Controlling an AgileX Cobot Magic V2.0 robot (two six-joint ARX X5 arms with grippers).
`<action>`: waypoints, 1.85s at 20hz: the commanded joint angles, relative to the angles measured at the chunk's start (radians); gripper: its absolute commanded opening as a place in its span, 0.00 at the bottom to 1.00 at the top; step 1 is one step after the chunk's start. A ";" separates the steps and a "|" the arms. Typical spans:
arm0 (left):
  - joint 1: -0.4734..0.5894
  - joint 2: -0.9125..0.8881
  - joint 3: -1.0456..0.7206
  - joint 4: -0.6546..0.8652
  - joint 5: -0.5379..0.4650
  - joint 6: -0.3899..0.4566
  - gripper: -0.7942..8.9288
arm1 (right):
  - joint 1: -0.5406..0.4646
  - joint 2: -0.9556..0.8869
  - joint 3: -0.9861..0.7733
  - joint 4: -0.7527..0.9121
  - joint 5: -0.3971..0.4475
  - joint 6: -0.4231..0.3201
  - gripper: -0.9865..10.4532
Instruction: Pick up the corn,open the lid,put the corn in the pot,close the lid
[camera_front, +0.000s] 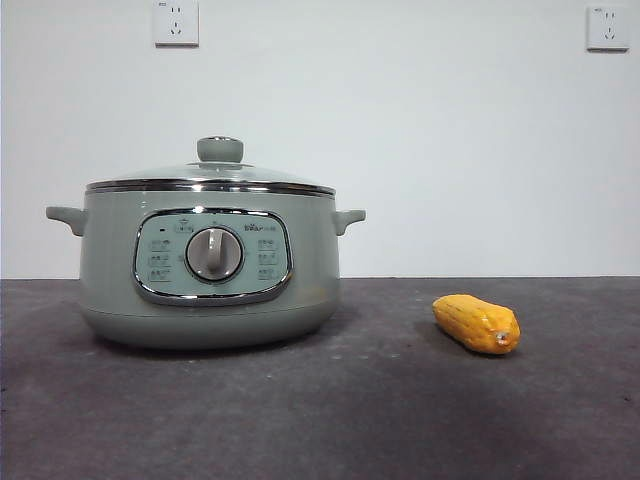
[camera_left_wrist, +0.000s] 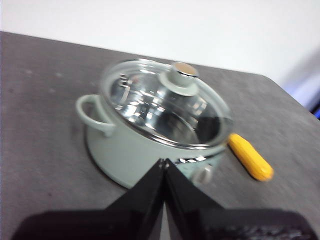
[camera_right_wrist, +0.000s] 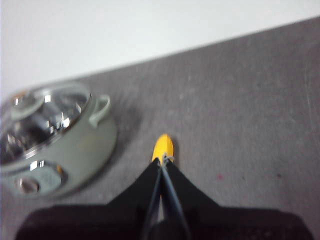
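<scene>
The front view shows the pot (camera_front: 208, 265) face on, its chrome-framed control panel (camera_front: 212, 256) and grey dial (camera_front: 214, 254) turned toward the camera, standing on the dark grey desk (camera_front: 350, 420). Two wall sockets (camera_front: 176, 22) sit high on the white wall behind it. Neither arm appears in this view.

Both wrist views look down from above. The left wrist view shows through the glass lid (camera_left_wrist: 160, 105) into the pot's shiny steel interior. The lid is seated on the rim, with its sage-green knob (camera_left_wrist: 183, 75) upright. The left gripper (camera_left_wrist: 163, 162) is held up short of the pot, its jaws pressed together with nothing between them.

The corn (camera_front: 477, 323) lies on its side on the desk, apart from the pot on the panel's right as seen from the front. It is a short, stubby yellow-orange cob, with its brownish stem end pointing to the right and toward the front camera. In the right wrist view only its tip shows beyond the right gripper (camera_right_wrist: 163, 159), which is held up short of it. These jaws are closed to a thin slit and hold nothing.
</scene>
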 joint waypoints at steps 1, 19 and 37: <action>-0.002 0.040 0.063 -0.072 0.036 0.072 0.08 | 0.000 0.086 0.113 -0.124 -0.005 -0.127 0.08; -0.131 0.235 0.275 -0.344 0.064 0.237 0.08 | 0.001 0.420 0.434 -0.473 -0.173 -0.294 0.09; -0.189 0.341 0.346 -0.262 0.195 0.233 0.79 | 0.082 0.632 0.435 -0.290 -0.210 -0.237 0.64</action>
